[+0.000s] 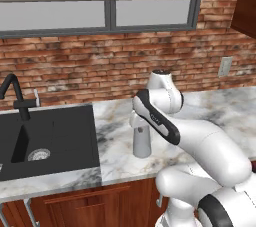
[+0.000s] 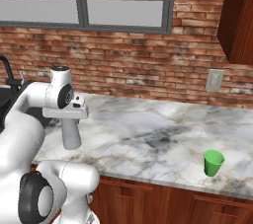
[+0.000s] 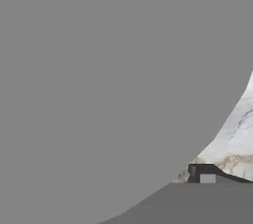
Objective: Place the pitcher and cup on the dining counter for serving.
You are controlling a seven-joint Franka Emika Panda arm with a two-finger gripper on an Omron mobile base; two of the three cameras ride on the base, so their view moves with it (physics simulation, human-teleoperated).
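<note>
Gripper (image 2: pixel 70 118) lowered over the pitcher (image 1: pixel 142 143) on the sink-side counter (image 1: pixel 120 141) — jaws hidden, state cannot be told. Cup (image 2: pixel 213 163) stands well apart. Judgement: centre the jaws, pinch firmly — lift straight up.

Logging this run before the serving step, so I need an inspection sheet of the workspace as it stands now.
Surface: marble worktop with a black sink at its left.
Job's things: pitcher upright on the worktop beside the sink; cup upright near the front edge, far to the right.
Clutter: nothing seen.
Grippers: gripper down over the pitcher's top; jaw state cannot be told.
Cables: nothing seen.
Surroundings: brick wall, window, black faucet, wall outlet, wood cabinets below.
</note>
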